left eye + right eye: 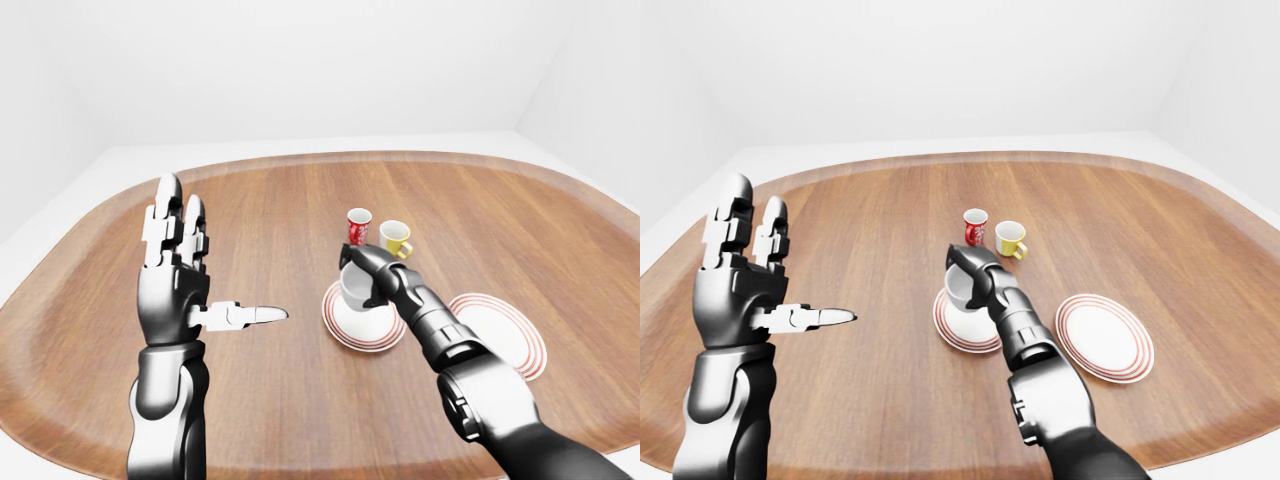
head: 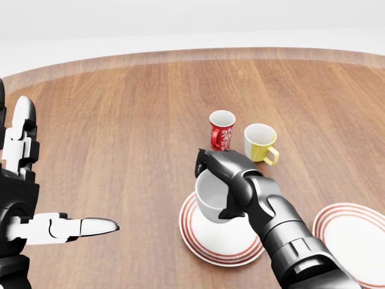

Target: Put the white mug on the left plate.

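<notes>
My right hand [image 2: 215, 189] is shut on the white mug [image 2: 210, 197], with fingers over its rim and the thumb at its side. The mug is tilted, its mouth towards the camera. It is held over the upper left part of the left plate [image 2: 231, 250], a white plate with red rings. I cannot tell whether its base touches the plate. My left hand [image 1: 215, 268] stands raised at the left of the left-eye view, fingers spread and open, holding nothing.
A red patterned mug [image 2: 221, 129] and a yellow mug [image 2: 260, 142] stand just above the left plate in the head view. A second red-ringed plate [image 2: 352, 241] lies at the lower right. The wooden table [image 2: 120, 150] has a rounded rim.
</notes>
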You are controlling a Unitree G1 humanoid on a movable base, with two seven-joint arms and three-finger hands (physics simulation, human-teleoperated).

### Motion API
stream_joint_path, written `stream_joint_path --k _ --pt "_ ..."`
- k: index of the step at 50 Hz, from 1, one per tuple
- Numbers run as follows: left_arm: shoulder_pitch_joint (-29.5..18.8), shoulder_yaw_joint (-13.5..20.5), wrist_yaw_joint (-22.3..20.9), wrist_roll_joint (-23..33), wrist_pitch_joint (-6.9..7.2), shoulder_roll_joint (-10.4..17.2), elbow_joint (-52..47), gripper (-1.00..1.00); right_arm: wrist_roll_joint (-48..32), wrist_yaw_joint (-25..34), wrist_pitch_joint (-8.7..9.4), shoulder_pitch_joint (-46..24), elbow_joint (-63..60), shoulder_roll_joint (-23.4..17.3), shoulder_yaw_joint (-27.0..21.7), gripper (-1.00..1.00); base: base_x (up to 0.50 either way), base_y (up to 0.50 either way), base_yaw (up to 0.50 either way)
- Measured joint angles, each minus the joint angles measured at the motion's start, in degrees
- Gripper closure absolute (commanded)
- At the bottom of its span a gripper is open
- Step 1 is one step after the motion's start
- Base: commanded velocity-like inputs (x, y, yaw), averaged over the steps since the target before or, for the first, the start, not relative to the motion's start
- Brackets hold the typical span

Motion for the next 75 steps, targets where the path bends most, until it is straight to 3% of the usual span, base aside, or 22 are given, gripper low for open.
stream_joint_path --k 13,30,75 --pt "0.16 -0.04 -0.04 0.02 0.00 -0.03 0.17 -1.00 0.26 -6.87 0.00 -2.27 9.46 -0.52 -0.37 1.00 0.00 0.00 0.00" --pt "0.34 -0.09 -0.07 0.05 0.00 -0.08 0.21 -1.00 0.63 -9.67 0.00 -1.90 13.12 -0.78 -0.80 1.00 0.00 0.00 0.00" --pt "0.30 0.12 -0.05 -0.24 0.00 -0.05 -0.21 -1.00 0.46 -2.69 0.00 -6.10 13.79 -1.46 -1.33 1.00 0.00 0.00 0.00"
